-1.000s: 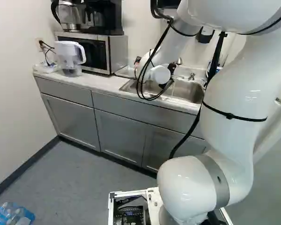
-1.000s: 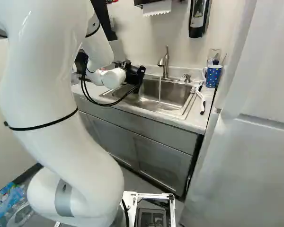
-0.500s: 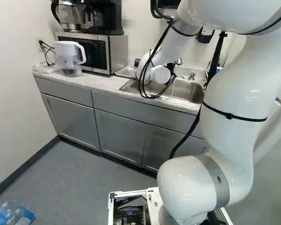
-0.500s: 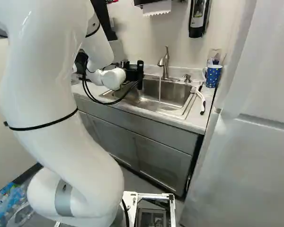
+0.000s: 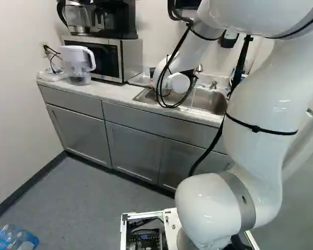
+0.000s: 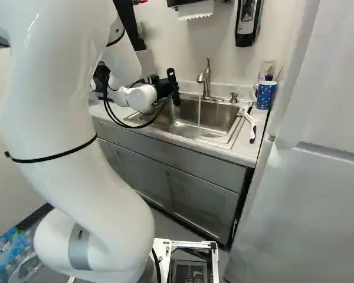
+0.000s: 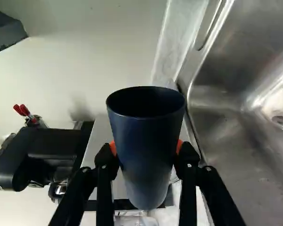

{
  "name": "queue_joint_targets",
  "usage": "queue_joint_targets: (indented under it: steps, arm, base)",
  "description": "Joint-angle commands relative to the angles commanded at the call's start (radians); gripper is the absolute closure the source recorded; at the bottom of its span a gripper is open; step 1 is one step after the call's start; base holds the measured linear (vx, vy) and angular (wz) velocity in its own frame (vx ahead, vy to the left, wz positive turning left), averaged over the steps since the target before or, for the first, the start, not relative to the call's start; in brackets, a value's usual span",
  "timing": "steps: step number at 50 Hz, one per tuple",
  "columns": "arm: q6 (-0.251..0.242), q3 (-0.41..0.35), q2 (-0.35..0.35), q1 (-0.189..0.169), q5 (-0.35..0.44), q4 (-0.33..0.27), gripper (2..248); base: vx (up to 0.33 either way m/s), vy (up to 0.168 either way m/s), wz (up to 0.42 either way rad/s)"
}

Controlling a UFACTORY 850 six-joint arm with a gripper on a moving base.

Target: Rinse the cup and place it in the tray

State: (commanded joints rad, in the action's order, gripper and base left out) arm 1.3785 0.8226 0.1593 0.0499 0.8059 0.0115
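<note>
In the right base view my gripper point(image 6: 172, 89) is above the left part of the sink point(image 6: 217, 131), to the left of the faucet point(image 6: 206, 79). A thin stream of water point(image 6: 199, 112) falls from the faucet, apart from the gripper. Seen in the wrist view, the gripper point(image 7: 147, 151) is shut on the dark blue cup point(image 7: 144, 172), with an orange pad point(image 7: 179, 146) against either side. The cup's open rim points away from the gripper, and its inside looks dark. I cannot make out a tray.
A blue dotted mug point(image 6: 265, 95) and a white-handled brush point(image 6: 249, 125) are right of the sink. The microwave point(image 5: 101, 58) and a water pitcher point(image 5: 78, 63) stand at the counter's left. A soap dispenser point(image 6: 246, 22) hangs on the wall.
The wrist has turned and tilted above the sink, taking the gripper and held cup with it, and the cable loop has swung slightly. The base has stayed still.
</note>
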Motion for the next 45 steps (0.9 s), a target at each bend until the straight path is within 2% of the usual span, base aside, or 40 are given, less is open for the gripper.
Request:
queue_joint_targets:
  steps: [45]
  arm:
    - [-0.473,0.0,0.0,0.0,0.0,0.0,124]
  base:
    - [0.0,0.0,0.0]
